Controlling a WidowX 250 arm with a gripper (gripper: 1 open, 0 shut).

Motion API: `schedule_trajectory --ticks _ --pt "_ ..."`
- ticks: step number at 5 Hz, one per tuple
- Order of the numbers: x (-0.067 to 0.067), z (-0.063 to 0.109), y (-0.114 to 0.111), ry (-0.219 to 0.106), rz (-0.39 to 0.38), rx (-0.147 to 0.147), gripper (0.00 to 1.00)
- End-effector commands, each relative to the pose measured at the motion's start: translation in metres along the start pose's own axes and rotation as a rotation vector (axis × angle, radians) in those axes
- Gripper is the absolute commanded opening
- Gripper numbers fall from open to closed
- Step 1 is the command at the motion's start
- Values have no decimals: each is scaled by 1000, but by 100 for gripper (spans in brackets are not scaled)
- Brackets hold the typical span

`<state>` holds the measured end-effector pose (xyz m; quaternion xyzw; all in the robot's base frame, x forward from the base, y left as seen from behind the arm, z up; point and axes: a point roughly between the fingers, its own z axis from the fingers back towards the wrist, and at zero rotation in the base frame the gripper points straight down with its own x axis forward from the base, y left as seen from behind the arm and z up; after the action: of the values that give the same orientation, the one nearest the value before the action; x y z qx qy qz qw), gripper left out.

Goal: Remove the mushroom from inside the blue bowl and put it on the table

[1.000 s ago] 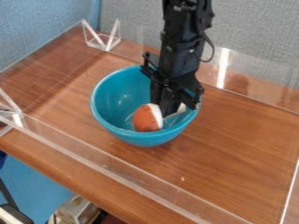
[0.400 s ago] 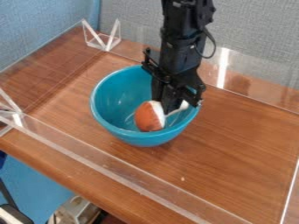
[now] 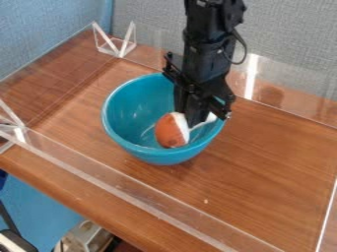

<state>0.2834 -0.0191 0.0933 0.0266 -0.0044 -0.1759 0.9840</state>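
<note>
1. Mushroom [image 3: 170, 132] in blue bowl [image 3: 116, 126], cap twd 8 o'clock, stem twd 2, up by pincer [image 3: 198, 120].
2. Pincer nearly closed, seemingly on stem; grip n/c, can't tell.
3. Next prob. lift clear of rim, then counter [image 3: 257, 172], approx 4 o'clock.

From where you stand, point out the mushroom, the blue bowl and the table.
mushroom [image 3: 168, 132]: camera view, on its orange cap
blue bowl [image 3: 122, 115]: camera view, on its inner wall
table [image 3: 270, 167]: camera view, on bare wood
</note>
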Motion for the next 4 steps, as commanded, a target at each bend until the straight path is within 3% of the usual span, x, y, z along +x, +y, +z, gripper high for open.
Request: schedule_trajectory --ticks 1,4 --pt "3 24 -4 -91 -15 20 0" --pt "3 38 -15 -143 -41 22 0"
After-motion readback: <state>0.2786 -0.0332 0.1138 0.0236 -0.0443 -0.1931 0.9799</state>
